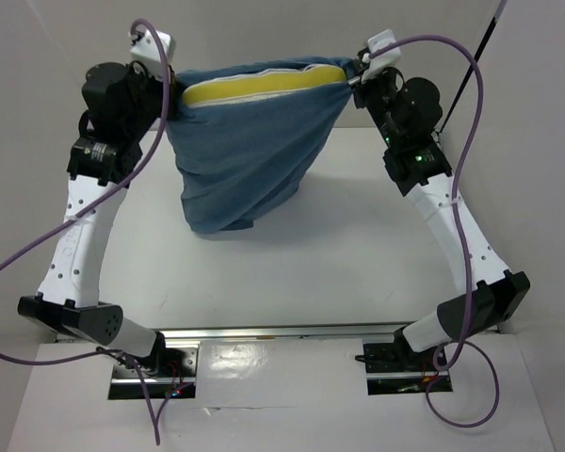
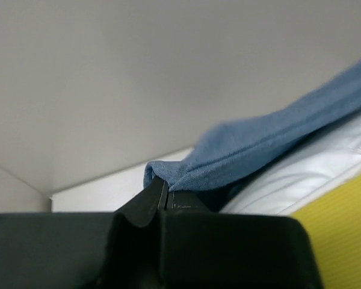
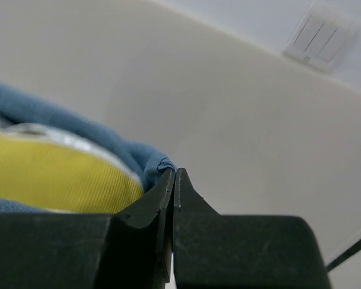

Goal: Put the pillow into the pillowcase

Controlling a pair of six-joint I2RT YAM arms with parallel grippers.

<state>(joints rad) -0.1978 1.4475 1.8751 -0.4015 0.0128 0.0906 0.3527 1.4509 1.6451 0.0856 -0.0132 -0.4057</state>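
Over the tabletop (image 1: 358, 264), left hand (image 2: 163, 189) and right hand (image 3: 174, 180) each clamp a pillowcase (image 1: 245, 169) corner; should either thin pinch slip, the pillow (image 1: 264, 85) could spill out.

- Top view bright and even; soft shadow on the table (image 1: 377, 264) under the pillowcase (image 1: 245, 169) hung between both pincers; glare on the rail (image 1: 282, 331);
- left gripper (image 2: 163, 185) dark, blurred up close; cloth just beyond it soft;
- right gripper (image 3: 173, 176) equally underlit; wall (image 3: 259, 120) behind it hazy
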